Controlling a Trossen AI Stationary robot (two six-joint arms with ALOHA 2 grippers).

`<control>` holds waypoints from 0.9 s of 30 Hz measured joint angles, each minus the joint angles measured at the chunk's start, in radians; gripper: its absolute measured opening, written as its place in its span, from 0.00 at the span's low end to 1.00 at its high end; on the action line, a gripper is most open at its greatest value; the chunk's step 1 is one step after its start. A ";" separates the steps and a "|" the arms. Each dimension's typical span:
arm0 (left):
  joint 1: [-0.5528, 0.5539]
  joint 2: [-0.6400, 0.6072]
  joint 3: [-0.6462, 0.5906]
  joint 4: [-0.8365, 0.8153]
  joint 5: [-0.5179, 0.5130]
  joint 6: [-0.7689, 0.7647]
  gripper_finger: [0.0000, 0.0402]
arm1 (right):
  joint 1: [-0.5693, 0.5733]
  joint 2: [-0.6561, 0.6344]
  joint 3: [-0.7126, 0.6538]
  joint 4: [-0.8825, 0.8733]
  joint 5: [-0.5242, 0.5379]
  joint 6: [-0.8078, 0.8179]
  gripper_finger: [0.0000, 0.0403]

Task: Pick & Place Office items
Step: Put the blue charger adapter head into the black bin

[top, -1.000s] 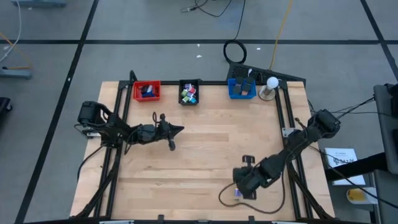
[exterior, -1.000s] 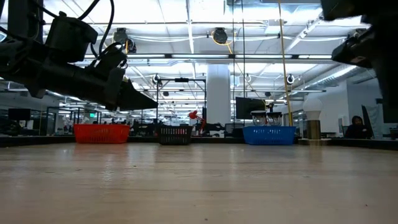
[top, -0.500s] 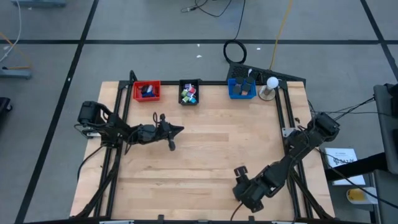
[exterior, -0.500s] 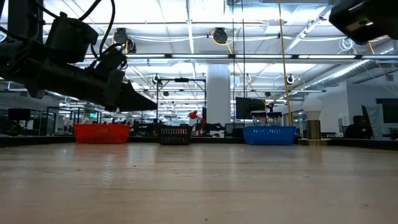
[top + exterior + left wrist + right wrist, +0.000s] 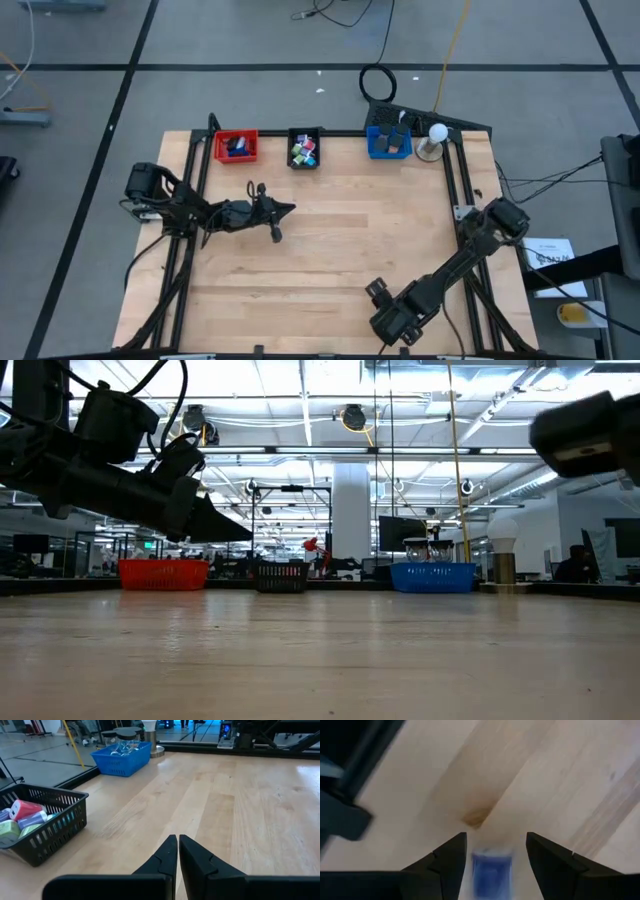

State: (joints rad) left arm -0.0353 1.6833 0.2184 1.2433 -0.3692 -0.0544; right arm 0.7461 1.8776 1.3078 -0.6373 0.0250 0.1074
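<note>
The office items lie in three trays along the far edge: red tray (image 5: 236, 146), black tray (image 5: 304, 148) and blue tray (image 5: 388, 142). The left wrist view shows red, green and purple pieces (image 5: 20, 817) in the black tray (image 5: 55, 832). My left gripper (image 5: 285, 208) (image 5: 177, 845) hovers shut left of the table's middle. My right gripper (image 5: 388, 325) (image 5: 496, 840) is at the near edge, open and pointing down. A small blue item (image 5: 491, 869) lies on the wood between its fingers, hidden under the gripper in the high view. My right gripper stands open, from above, on either side of the blue item (image 5: 491, 865), which lies on the table. The item sits close to one finger (image 5: 452, 857); whether that finger touches it I cannot tell.
A white ball-shaped lamp (image 5: 436, 135) stands right of the blue tray. A black frame (image 5: 462, 200) runs along the table's sides. Bare wood (image 5: 340, 240) spreads between the two arms. The left arm (image 5: 150, 480) hangs over the table in the low view.
My right gripper has travelled toward the table's near edge and a little toward its left, staying low over the wood. A small blue-purple item beside it a second ago is now covered by the gripper in the high view.
</note>
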 joint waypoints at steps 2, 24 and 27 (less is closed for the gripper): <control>0.000 0.000 0.000 -0.004 0.000 0.000 0.06 | 0.001 0.012 0.022 -0.008 0.000 -0.017 0.50; 0.000 0.000 0.000 -0.014 0.000 -0.011 0.06 | 0.001 -0.064 0.028 -0.242 -0.198 1.270 0.53; 0.000 0.000 0.000 -0.014 0.000 -0.012 0.06 | 0.000 -0.064 0.028 -0.277 -0.194 1.406 0.54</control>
State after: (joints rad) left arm -0.0353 1.6833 0.2180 1.2293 -0.3691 -0.0662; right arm 0.7464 1.8141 1.3361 -0.9140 -0.1686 1.5134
